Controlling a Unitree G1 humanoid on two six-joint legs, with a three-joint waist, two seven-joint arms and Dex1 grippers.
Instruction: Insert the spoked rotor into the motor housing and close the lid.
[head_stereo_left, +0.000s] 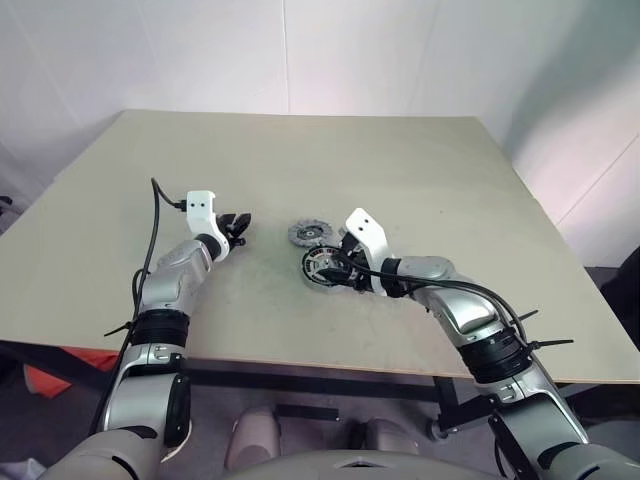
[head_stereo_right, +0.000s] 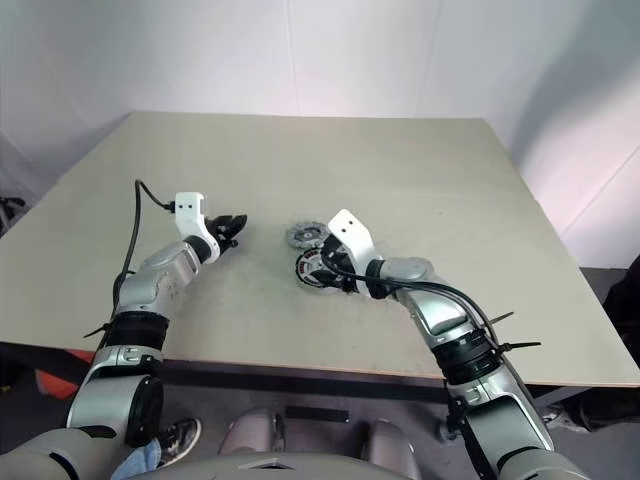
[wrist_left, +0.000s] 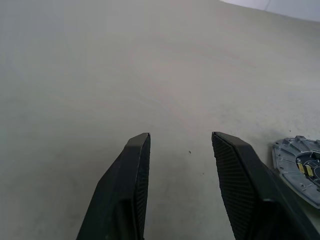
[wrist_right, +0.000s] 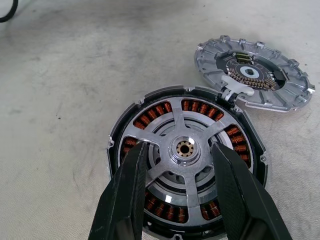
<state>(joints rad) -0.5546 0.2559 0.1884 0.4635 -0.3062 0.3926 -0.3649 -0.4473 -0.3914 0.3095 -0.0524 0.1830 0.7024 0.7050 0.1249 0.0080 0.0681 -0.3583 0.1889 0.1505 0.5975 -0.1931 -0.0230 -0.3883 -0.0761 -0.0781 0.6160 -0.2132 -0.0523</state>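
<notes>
The spoked rotor (wrist_right: 184, 150) sits seated in the motor housing (wrist_right: 120, 135) on the table (head_stereo_left: 300, 160). Right claw (wrist_right: 177, 155) straddles the hub, parted, gripping nothing. Left claw (wrist_left: 181, 145) parted, empty. Remaining: fit the lid (wrist_right: 252, 75), lying just beside the housing.

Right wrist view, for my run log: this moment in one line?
spoked rotor: seated in motor housing | lid: off, beside housing | right tool: open, astride hub | left tool: open, empty
</notes>
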